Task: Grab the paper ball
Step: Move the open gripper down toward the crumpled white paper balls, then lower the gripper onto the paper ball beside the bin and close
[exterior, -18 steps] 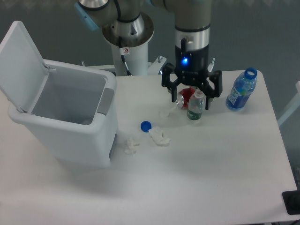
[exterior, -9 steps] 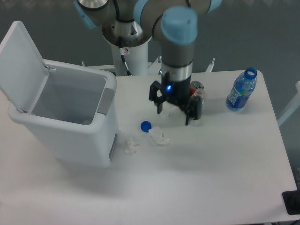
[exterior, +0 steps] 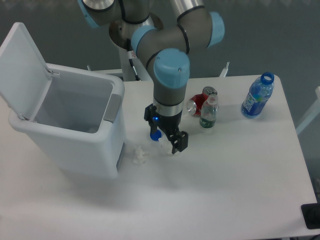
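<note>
The claw is being held low over the white surface, its two dark fingers spread apart and nothing being gripped between them (a blue light is glowing on its body). The paper ball, a small lumpy white wad, is lying on the surface at about 8 o'clock from the claw, near it but not touched, and just beside the lower right corner of the white bin. The bin is standing at 9 o'clock from the claw with its lid being held open and tilted back. A blue bottle cap is partly being hidden by one of the claw's fingers, and a flatter white paper wad is partly being covered beneath the claw, so its full shape cannot be told. At about 2 o'clock from the claw, a red can is lying on its side, with a small clear bottle standing upright just beside it. Farther off at 2 o'clock, near the surface's edge, a blue bottle with its cap on is standing upright.
</note>
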You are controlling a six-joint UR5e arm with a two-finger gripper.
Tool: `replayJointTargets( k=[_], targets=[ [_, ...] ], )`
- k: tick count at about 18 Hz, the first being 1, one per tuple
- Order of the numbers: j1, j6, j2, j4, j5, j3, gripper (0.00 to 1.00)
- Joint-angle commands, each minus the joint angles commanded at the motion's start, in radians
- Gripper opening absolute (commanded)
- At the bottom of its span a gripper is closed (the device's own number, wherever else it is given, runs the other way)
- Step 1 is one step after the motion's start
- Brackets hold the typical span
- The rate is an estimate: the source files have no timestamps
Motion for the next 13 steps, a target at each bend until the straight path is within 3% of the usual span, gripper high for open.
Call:
replayJointTargets(
  k=[5, 13],
  targets=[
    [-0.012, 0.108, -0.021, -0.002, 0.012, -0.018, 1.00],
    [-0.055, 0.106, -0.034, 0.003, 0.002, -0.064, 1.00]
  ],
)
